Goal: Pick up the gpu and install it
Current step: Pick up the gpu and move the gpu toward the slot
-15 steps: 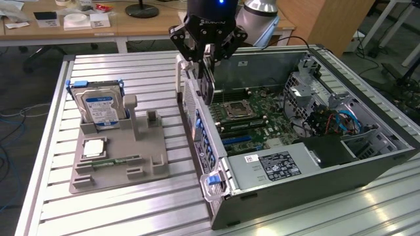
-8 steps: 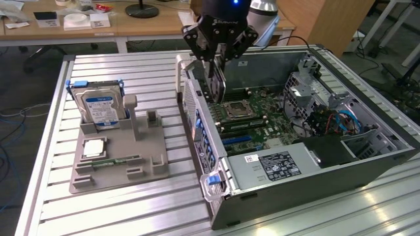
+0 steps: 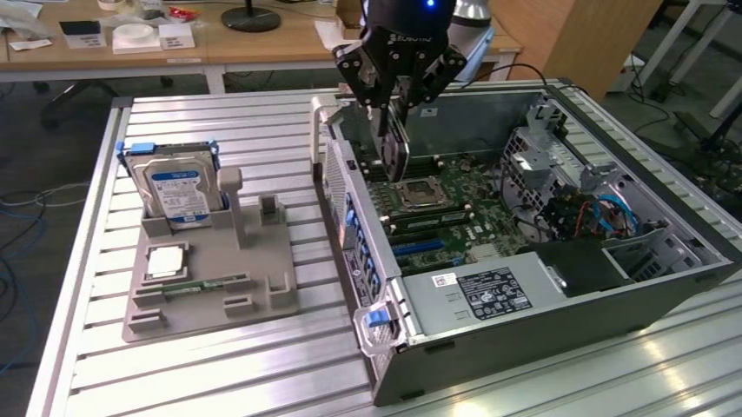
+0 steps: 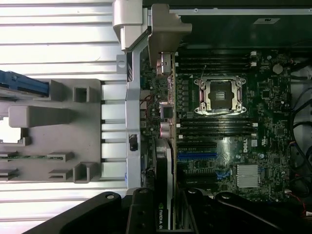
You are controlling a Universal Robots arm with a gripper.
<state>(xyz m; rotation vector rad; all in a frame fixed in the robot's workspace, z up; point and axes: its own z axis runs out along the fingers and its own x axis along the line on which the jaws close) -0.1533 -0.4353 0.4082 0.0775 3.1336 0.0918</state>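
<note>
One end effector (image 3: 394,106) clamped on one gpu (image 3: 395,155), over one open computer case (image 3: 603,304), one hard drive (image 3: 176,187) apart

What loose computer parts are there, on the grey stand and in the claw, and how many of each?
Hard drive: 1
Square silver chip: 1
Memory stick: 1
gpu, gripped by the claw: 1
Total: 4
</note>
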